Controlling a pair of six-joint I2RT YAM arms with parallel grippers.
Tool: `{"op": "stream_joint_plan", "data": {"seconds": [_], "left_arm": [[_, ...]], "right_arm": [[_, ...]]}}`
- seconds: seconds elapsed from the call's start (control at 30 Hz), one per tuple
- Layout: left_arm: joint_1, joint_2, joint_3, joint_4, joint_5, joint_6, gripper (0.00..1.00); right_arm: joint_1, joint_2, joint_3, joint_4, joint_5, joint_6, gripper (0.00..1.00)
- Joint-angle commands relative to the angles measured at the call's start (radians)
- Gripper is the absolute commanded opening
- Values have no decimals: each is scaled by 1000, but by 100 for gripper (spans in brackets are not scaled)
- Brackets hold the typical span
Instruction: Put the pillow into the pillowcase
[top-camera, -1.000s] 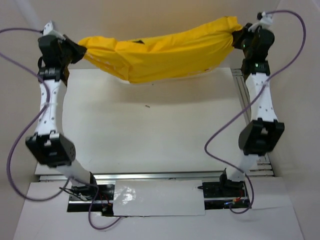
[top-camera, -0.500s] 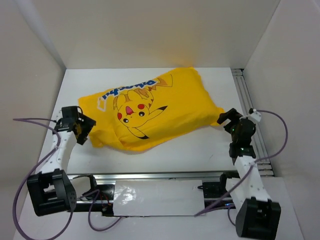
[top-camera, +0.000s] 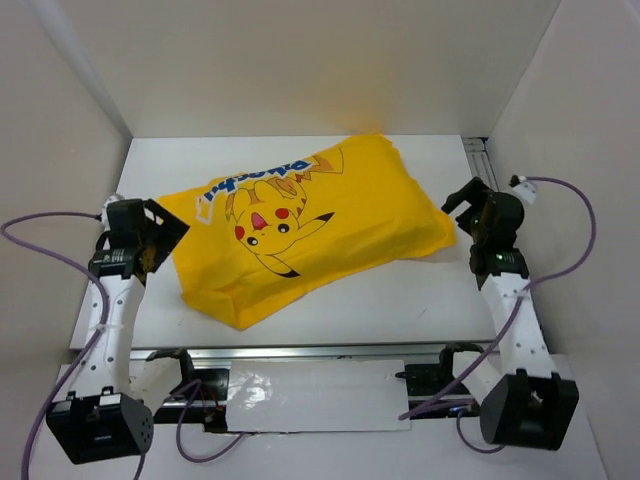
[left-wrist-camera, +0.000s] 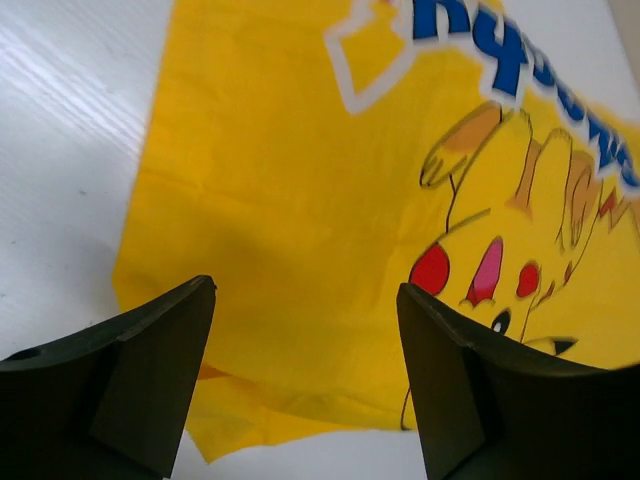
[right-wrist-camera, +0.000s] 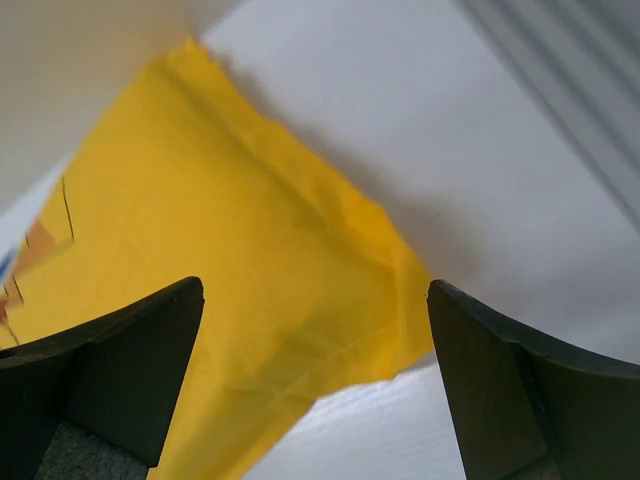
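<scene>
- At the middle of the white worktop (top-camera: 400, 300): the pillowcase (top-camera: 330, 215), bright yellow, lying slantwise with its print facing up.
- On its upper face: a cartoon Pikachu (top-camera: 270, 225) with red cheeks, and blue-white lettering (top-camera: 255, 178) toward the far edge.
- Within the case: no bulge; it lies flat and looks empty, and the pillow itself cannot be seen.
- At the case's left corner: left tool (top-camera: 165, 240), jaws spread wide, gripping nothing. In the wrist view its dark fingers (left-wrist-camera: 150, 370) frame the yellow cloth, which lies beyond them.
- At the case's right corner: right tool (top-camera: 458, 212), jaws likewise spread wide and empty. Its wrist view shows the seamed corner of the cloth lying on the worktop between the fingers (right-wrist-camera: 120, 370).
- At either side: purple cables (top-camera: 40, 260) looping from the arms.
</scene>
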Motion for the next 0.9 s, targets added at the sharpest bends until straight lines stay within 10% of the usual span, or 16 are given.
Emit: {"op": "stream_joint_plan", "data": {"seconds": [0.0, 0.33, 0.87], "left_arm": [[-83, 50, -23, 73, 131, 107, 83], [-382, 205, -115, -116, 69, 22, 55], [-534, -122, -155, -587, -69, -506, 44]], "right_arm": [[78, 100, 61, -44, -142, -72, 100], [251, 337, 136, -122, 86, -55, 100], [97, 422, 153, -144, 70, 46, 100]]}}
